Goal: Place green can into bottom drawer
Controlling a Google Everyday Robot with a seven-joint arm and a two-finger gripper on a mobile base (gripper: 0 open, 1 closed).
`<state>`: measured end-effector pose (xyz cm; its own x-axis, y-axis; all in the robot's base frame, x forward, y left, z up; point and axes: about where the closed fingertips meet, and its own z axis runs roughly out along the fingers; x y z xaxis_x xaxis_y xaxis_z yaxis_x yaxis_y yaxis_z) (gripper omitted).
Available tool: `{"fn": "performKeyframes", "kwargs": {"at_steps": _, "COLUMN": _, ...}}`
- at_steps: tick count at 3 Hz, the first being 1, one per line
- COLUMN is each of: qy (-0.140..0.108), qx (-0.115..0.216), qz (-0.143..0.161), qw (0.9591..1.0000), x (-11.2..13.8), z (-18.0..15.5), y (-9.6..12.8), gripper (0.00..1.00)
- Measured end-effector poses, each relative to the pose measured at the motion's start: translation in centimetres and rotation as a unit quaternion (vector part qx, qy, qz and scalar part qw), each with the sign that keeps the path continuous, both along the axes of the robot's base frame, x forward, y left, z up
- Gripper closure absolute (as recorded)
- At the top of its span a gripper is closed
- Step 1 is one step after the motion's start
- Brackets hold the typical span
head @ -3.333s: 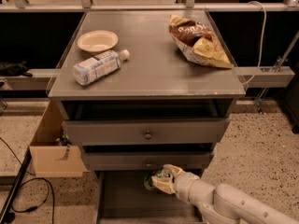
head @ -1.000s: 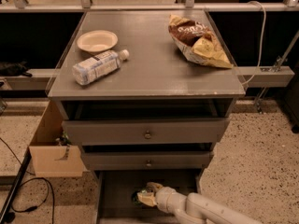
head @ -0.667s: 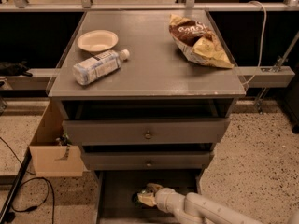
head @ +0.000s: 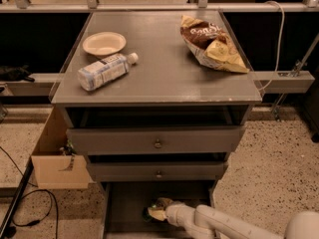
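Note:
The bottom drawer (head: pixel 124 208) is pulled open below the two upper drawers, and its grey floor shows. My gripper (head: pixel 156 213) reaches in from the lower right and sits low inside the drawer, near the middle of its floor. The green can (head: pixel 156 202) shows only as a small dark green patch right at the gripper's tip. The rest of it is hidden by the gripper. I cannot tell whether the can rests on the drawer floor.
On the cabinet top lie a clear plastic bottle (head: pixel 103 71), a paper bowl (head: pixel 103 43) and a chip bag (head: pixel 212 43). The middle drawer (head: pixel 158 172) overhangs the bottom one. A cardboard box (head: pixel 56 163) stands at the left, with cables on the floor.
Since 3.3 s ago my gripper has moved left and down into the bottom drawer. Over the last second it has kept moving slowly.

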<state>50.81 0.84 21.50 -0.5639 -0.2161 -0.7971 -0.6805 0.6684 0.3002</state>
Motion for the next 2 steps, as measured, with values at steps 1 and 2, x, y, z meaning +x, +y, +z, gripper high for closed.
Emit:
{"fn": "performKeyframes", "kwargs": {"at_steps": 1, "qy": 0.021, "qx": 0.015, "qz": -0.024, "qw": 0.9994, "x": -0.98, "z": -2.80, "y": -0.48, "gripper": 1.00}}
{"fn": "performKeyframes", "kwargs": {"at_steps": 2, "qy": 0.020, "qx": 0.018, "qz": -0.024, "qw": 0.9994, "x": -1.12, "z": -2.92, "y": -0.19, "gripper": 1.00}}
